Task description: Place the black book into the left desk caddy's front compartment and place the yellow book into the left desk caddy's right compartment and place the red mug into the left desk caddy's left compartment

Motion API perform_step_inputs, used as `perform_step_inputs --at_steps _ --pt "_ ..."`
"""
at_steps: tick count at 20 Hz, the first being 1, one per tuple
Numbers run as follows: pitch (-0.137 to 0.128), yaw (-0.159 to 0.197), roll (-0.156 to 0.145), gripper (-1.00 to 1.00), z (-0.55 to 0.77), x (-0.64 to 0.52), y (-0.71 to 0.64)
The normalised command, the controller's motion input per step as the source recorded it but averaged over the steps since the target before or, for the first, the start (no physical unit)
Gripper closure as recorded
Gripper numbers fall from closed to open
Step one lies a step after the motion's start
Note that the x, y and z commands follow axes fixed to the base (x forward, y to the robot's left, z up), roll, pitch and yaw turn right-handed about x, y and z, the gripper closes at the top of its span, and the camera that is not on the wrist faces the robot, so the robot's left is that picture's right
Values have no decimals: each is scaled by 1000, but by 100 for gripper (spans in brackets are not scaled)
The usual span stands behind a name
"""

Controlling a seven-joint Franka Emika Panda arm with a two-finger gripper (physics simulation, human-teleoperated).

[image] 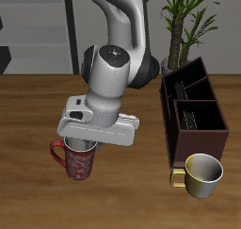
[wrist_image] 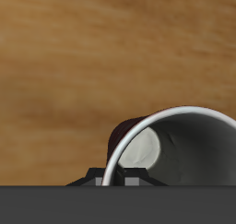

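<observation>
**Spotter:** Run it down for me, biggest thing first.

**Operator:** Bench (image: 28, 110) is bare wood across most of its span. The left desk caddy (image: 194, 112) stands toward one end, tall dark box with dividers; I see something dark with a pale edge standing in one cell, too small to name. A cream mug (image: 201, 173) sits just before the caddy, near the front edge. My arm hangs over the red mug (image: 78, 158), which stands upright on the bench, well apart from the caddy.

**Spotter:** Jaws?

**Operator:** Gripper (image: 92, 137) is right above the mug's mouth. From the wrist camera I get a pale curved rim at the lower right, wood beyond. Fingertips show at the bottom of that view, one on each side of the mug's wall at the rim, but I cannot tell whether the jaws are spread or closed on it.

**Spotter:** How will it handle?

**Operator:** My guess: rigid, fairly light, glazed so likely slick. I'd pinch the wall at the rim, one finger inside, opposite the handle, and keep it plumb. Handle looks too thin to trust.
</observation>
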Motion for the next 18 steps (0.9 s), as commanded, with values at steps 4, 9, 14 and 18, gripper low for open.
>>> perform_step_inputs --at_steps 4,9,14,18 --pt "-58 -21 -2 100 439 -147 -57" --pt "-67 -11 -21 100 548 -415 -78" --pt "-56 7 -36 100 467 -282 -313" --pt "-51 -30 -33 100 436 -289 -175"
